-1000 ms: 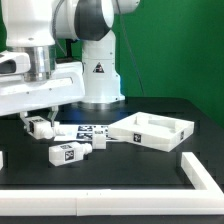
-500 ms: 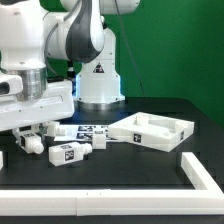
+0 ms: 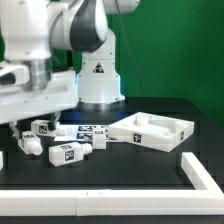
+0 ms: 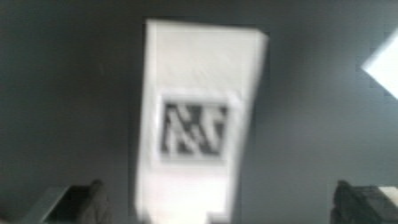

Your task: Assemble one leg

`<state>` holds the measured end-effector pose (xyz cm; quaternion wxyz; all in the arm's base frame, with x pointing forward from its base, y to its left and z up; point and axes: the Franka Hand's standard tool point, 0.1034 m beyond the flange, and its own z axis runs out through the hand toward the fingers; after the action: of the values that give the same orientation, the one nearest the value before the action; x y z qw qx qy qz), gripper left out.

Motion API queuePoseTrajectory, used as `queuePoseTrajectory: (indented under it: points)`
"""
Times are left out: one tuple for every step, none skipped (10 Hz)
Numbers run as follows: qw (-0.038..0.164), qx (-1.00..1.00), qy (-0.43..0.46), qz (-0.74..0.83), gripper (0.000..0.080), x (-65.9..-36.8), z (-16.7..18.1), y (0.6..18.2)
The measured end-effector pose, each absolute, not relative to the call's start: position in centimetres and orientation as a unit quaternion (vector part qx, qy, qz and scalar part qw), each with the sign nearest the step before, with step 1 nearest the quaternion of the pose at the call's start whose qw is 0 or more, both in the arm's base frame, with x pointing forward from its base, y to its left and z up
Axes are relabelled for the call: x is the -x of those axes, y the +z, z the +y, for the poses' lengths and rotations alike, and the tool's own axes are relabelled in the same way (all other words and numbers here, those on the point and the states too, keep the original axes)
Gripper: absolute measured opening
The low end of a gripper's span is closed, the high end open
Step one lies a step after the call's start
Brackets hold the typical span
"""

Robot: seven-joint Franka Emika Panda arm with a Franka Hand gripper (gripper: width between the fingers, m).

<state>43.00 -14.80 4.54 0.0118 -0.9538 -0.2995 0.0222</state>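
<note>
Several white legs with marker tags lie on the black table at the exterior view's left: one (image 3: 65,153) nearest the front, one (image 3: 28,143) at the far left, one (image 3: 42,127) behind it. My gripper (image 3: 22,128) hangs over the far-left legs. In the wrist view, which is blurred, a white leg (image 4: 199,120) with its tag facing up lies lengthwise below my gripper (image 4: 224,200). The dark fingertips (image 4: 80,203) stand wide apart on either side of the leg and do not touch it. The gripper is open and empty.
The large white square panel (image 3: 150,131) with a raised rim lies at the exterior view's right. The marker board (image 3: 88,130) lies between it and the legs. A white rail (image 3: 100,206) runs along the front and the right edge. The robot base (image 3: 98,85) stands behind.
The arm has swung toward the exterior view's left and come down slightly, letting go of the leg it held. The other legs and the panel have not moved.
</note>
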Motion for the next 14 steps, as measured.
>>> queuePoseTrajectory:
  points:
    - [0.002,0.946,0.014,-0.323,0.0642,-43.5,-12.2,6.4]
    - [0.002,0.944,0.012,-0.33,0.0642,-43.7,-9.7,7.9]
    - [-0.005,0.945,-0.009,-0.328,0.0648,-44.2,-8.3,9.0]
    - [-0.012,0.954,-0.031,-0.299,0.0649,-43.7,-8.6,8.4]
    - [-0.01,0.954,-0.026,-0.3,0.0649,-43.4,-8.7,8.1]
    - [-0.011,0.953,-0.027,-0.3,0.0649,-43.5,-8.7,8.2]
    - [-0.016,0.955,-0.032,-0.294,0.0649,-43.6,-7.7,8.2]
    - [-0.017,0.945,-0.036,-0.323,0.0649,-43.8,-4.1,8.2]
    - [-0.013,0.935,-0.036,-0.352,0.0649,-44.5,-1.3,8.4]
    - [-0.014,0.932,-0.042,-0.359,0.0649,-45.2,1.1,8.2]
    - [-0.015,0.924,-0.04,-0.38,0.0649,-44.9,3.1,7.6]
    - [-0.015,0.923,-0.04,-0.383,0.0649,-45.0,2.3,7.7]
    - [-0.016,0.925,-0.04,-0.376,0.0649,-45.0,1.9,7.7]
    - [-0.015,0.925,-0.04,-0.378,0.0649,-45.0,2.1,7.7]
